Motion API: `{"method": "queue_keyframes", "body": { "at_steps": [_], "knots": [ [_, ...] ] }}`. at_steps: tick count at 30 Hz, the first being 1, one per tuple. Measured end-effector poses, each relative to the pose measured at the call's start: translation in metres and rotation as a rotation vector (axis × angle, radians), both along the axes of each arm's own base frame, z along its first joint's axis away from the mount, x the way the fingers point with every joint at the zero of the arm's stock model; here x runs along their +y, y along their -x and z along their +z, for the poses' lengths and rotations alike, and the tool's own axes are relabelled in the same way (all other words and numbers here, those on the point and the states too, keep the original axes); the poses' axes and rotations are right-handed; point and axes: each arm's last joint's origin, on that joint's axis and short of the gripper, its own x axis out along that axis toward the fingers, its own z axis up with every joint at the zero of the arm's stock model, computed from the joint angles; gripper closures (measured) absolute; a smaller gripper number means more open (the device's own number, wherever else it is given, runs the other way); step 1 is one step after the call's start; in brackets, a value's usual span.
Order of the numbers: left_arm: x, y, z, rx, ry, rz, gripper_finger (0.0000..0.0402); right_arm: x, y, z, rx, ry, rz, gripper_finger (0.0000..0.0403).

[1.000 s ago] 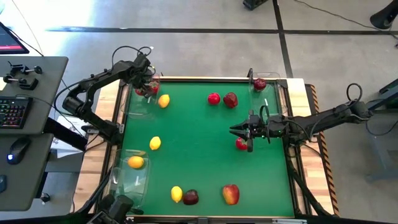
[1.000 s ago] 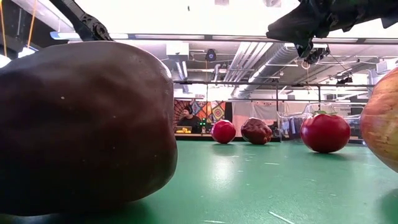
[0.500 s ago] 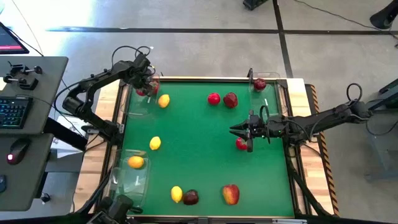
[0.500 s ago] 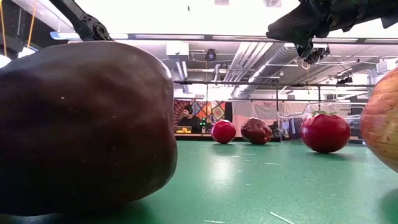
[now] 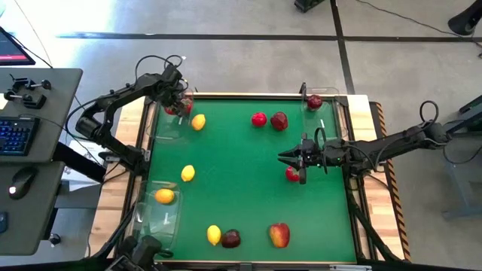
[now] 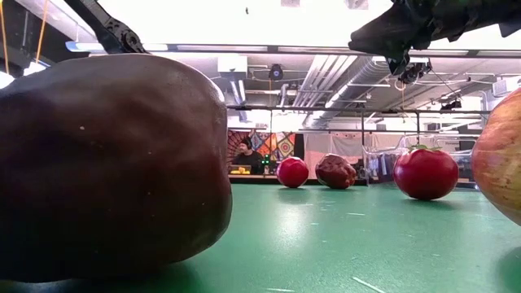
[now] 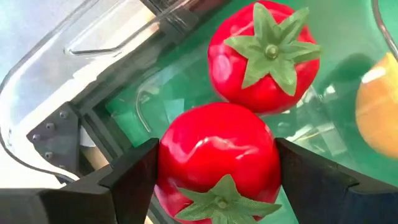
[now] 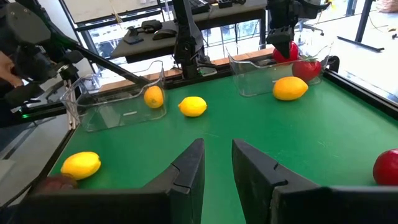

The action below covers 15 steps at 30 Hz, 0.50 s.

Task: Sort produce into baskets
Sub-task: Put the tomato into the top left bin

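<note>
The left pincer hangs inside the clear basket at the table's far left corner, its two dark fingers spread wide on either side of a glossy red tomato. The fingers sit right at the fruit's flanks, but whether they grip it or have just let go I cannot tell. A second tomato with a green star-shaped calyx lies just beyond it, the two touching or nearly so, and a lemon shows off to one side, past the basket's wall.

Judging by the shine, these are smooth hard plastic toys — light, stiff, not fragile, but slick and rounded, so they may squirt out of a pinch that lands off-centre. The best hold looks to be across the widest part of the body, below the calyx, with the fingers square on opposite sides.

The right pincer waits over the green table, its fingers close together with a narrow gap and nothing between them. A small red fruit lies just beside and below it — a likely next pick. Lemons sit well ahead of it, near the other baskets.
</note>
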Motion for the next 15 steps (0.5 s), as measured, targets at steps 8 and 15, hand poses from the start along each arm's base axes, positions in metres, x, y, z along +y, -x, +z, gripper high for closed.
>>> {"method": "queue_keyframes", "body": {
  "at_steps": [8,15],
  "knots": [
    [-0.0037,0.0001,-0.0010,-0.029,0.057,-0.013,0.0111,0.0000,0.0000,0.0000,0.000,0.000,0.000,0.0332],
    [-0.0037,0.0000,-0.0010,-0.023,0.058,-0.041,0.0110,-0.0001,0.0000,0.0000,0.000,0.000,0.000,0.0332]
  ]
}}
